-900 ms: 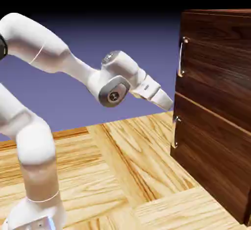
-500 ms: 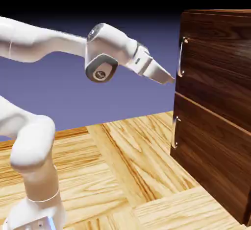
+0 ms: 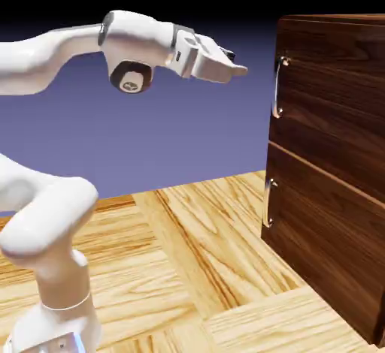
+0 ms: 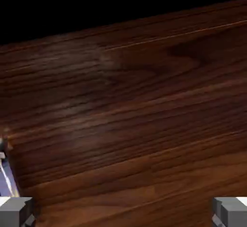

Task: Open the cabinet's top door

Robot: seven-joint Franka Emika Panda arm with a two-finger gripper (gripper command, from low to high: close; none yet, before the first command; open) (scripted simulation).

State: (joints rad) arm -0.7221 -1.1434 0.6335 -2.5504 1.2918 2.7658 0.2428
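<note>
Holding the hand up at the height of the top door, well off the worktop and a little apart from the silver bar handle, presumably to leave room for lining up before reaching in. Opened wide, with nothing between the fingertips and no hold on the handle; likely kept so to let the bar pass between them. Pointed toward the cabinet by the raised white arm, as suits a reach from the handle side.

In the hand view, facing mostly dark walnut grain, with what seems a sliver of the handle at the far left edge, hence probably off-centre and in need of a sideways correction before closing. Must avoid knocking the bar or pressing a fingertip into the wood.

Top door shut, above the lower panel with its own silver handle, easily mistaken for the right one if aimed too low. Opening yet to be done.

Underneath, a glossy worktop of pale, strongly grained wood, laid in large blocks at differing angles. Behind, only a plain blue-violet backdrop, fading to black above.
</note>
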